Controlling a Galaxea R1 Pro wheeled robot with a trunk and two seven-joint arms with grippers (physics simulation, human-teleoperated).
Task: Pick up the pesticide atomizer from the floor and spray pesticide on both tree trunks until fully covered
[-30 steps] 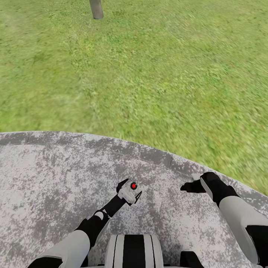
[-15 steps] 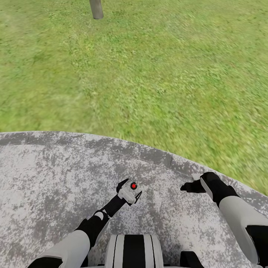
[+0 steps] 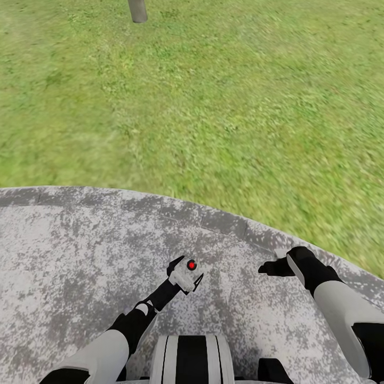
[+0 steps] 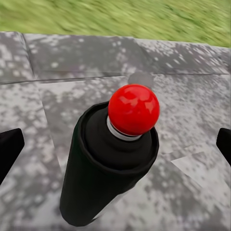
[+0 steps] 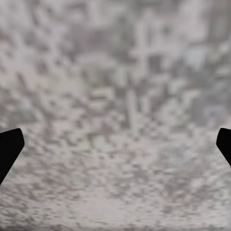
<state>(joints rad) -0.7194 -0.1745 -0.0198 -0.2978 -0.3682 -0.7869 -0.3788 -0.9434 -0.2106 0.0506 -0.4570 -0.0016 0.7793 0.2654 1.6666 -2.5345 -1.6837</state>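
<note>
Okay, the whole head view has slid slightly since half a second ago, the grey post (image 3: 137, 10) sitting nearer the top edge, so the camera moved, not the things. The pesticide atomizer (image 3: 185, 273) stands on the paving between the left gripper's wide-open fingers, not yet grasped, red knob (image 4: 133, 109) up. Pickup isn't done yet; the left gripper is still open. The right gripper (image 3: 271, 268) hangs released over the stone paving (image 3: 64, 256). Lawn (image 3: 240, 117) ahead is bare. Can't tell if the post is a trunk.
</note>
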